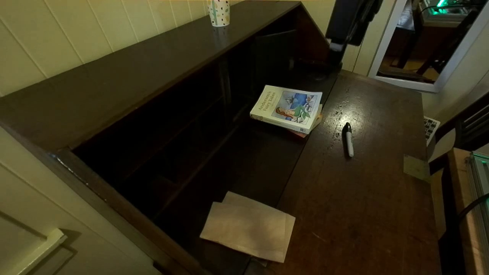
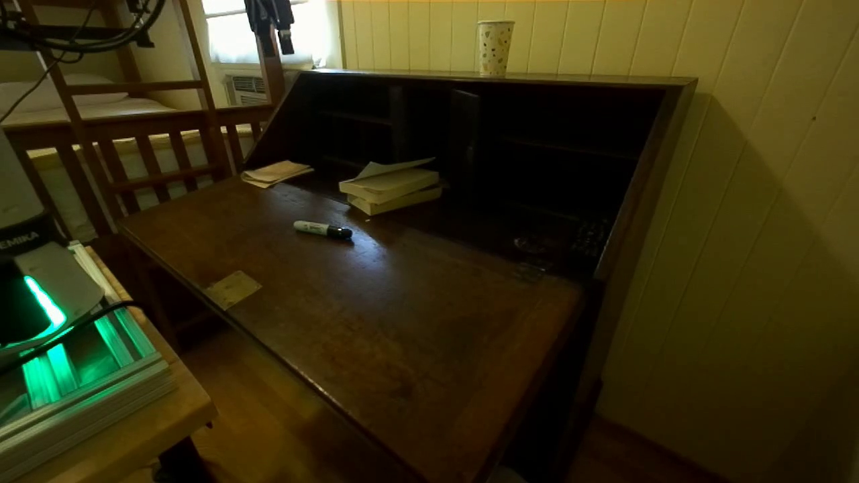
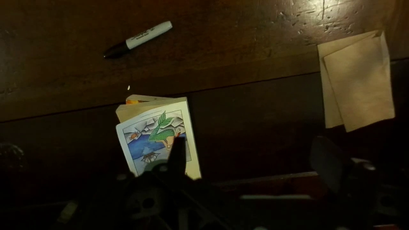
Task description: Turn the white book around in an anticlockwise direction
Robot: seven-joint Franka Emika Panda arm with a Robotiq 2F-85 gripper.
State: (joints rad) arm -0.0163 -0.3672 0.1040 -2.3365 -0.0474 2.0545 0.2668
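White book (image 1: 287, 109) sits askew atop a second book (image 2: 402, 201), which probably props it up for easier grabbing; I've got the fingers (image 3: 326, 164) wide apart, empty, presumably to straddle it.

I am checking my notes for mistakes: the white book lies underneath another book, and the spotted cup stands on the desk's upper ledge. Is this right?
Not quite: the white book lies on top of the other book, not underneath, as an exterior view shows. The spotted cup does stand on the desk's upper ledge.
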